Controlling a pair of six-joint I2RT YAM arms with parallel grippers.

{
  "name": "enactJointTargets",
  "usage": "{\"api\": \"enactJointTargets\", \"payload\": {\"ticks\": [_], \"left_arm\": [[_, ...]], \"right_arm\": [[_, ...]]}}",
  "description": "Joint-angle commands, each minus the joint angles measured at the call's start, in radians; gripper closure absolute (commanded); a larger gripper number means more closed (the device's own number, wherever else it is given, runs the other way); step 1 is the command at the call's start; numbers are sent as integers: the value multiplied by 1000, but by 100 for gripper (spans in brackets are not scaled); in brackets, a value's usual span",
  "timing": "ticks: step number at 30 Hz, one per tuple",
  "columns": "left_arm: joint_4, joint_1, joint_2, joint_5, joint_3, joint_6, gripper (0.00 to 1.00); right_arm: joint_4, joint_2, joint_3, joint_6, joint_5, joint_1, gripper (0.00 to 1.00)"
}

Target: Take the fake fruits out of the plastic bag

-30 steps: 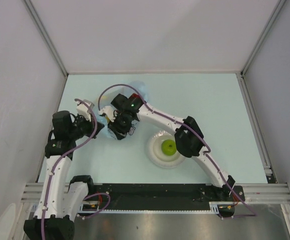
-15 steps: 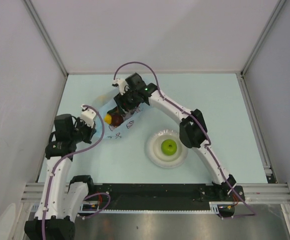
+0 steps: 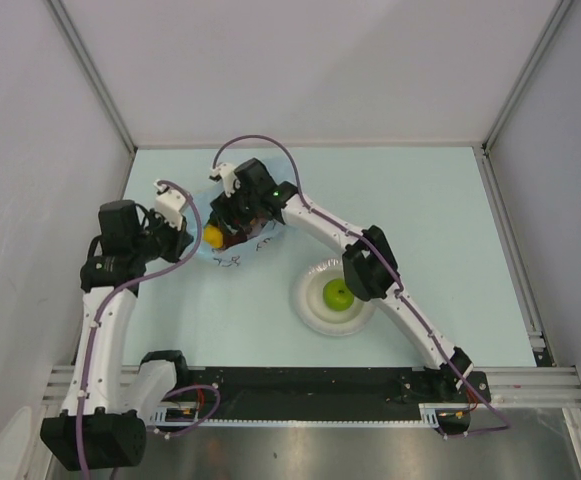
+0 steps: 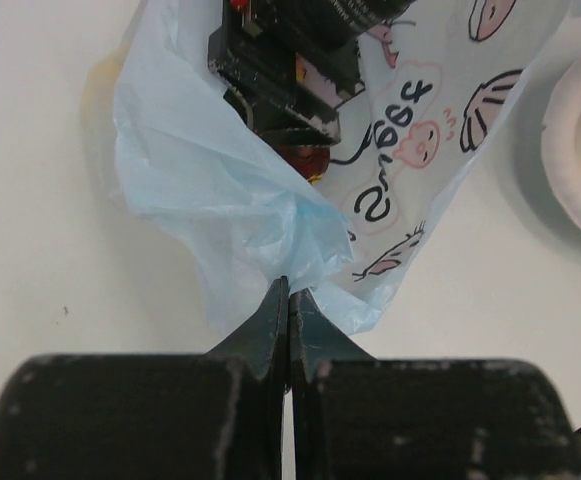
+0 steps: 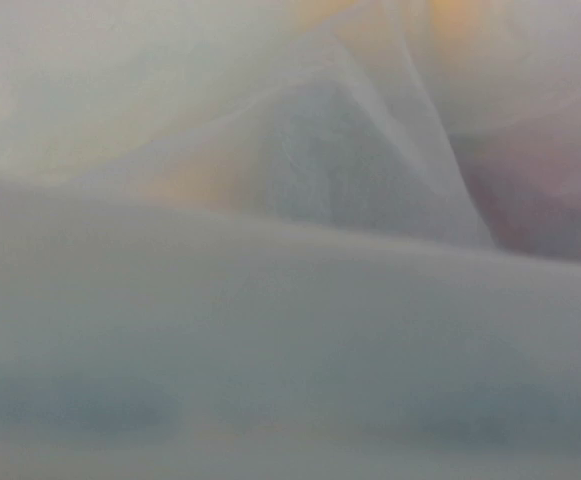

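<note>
The left hand (image 4: 288, 300) is closed tight on a corner of the bag (image 4: 210, 200), pinching the thin film between its fingertips and holding that edge well above the counter (image 3: 420, 220). The right hand (image 3: 235, 220) reaches in from the far right and is buried in the bag. Its wrist view shows only blurred plastic with yellow and maroon tints close ahead. Its jaws are open, not closed on anything.

The coming move turns on one relation: the fruit sits between the two hands, right below the right hand's tip and on the bag side of the left hand's pinch. The lemon (image 3: 213, 237) lies towards the left hand, with the maroon fruit (image 3: 233, 238) touching or just beside it, under the right hand. The right hand is the nearer and looks set to pick. The bag's long axis runs roughly from the pinched corner towards the right hand.

The bag holds at least those two fruits; any others are hidden. The plate (image 3: 310, 318), well apart to the near right, holds the apple (image 3: 338, 294) alone, so that one is already out.
</note>
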Motion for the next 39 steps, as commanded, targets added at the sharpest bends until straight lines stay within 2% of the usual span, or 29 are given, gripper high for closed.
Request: {"api": "enactJointTargets", "payload": {"ticks": [1,2,3,4,8,10,17,21,25,26,27,31,35,36,39], "left_arm": [[8,6,48,97,97,-34,100],[6,6,65,105,115,-34,100],[5,6,69,122,123,-36,100],[-3,6,74,127,129,-34,100],[-18,6,91,153,158,-48,100],[-24,6,95,175,168,-48,100],[-56,6,91,212,159,-51,100],[-67,8,88,209,151,-46,100],[-72,6,82,199,148,-37,100],[-72,8,82,199,145,-37,100],[-70,8,79,200,142,-37,100],[-61,8,63,202,120,-45,100],[-52,8,46,194,100,-49,100],[-50,8,43,194,97,-52,100],[-47,14,40,199,103,-57,100]], "right_arm": [[234,-49,-79,12,41,-16,18],[286,-69,-130,22,58,-18,13],[390,-93,-185,25,58,-19,11],[421,-91,-224,26,49,-24,10],[402,3,-103,24,-63,-25,11],[417,46,-56,24,-40,-19,10],[679,112,-20,156,-114,-22,7],[688,159,18,151,-112,-13,16],[653,150,-9,131,-102,-7,41],[645,144,-20,128,-105,-8,43],[639,133,-34,122,-105,-8,43],[587,123,-54,70,-73,1,22],[553,112,-64,10,-34,7,18],[553,109,-64,-19,-23,11,18],[487,100,-67,-66,-8,22,35]]}}
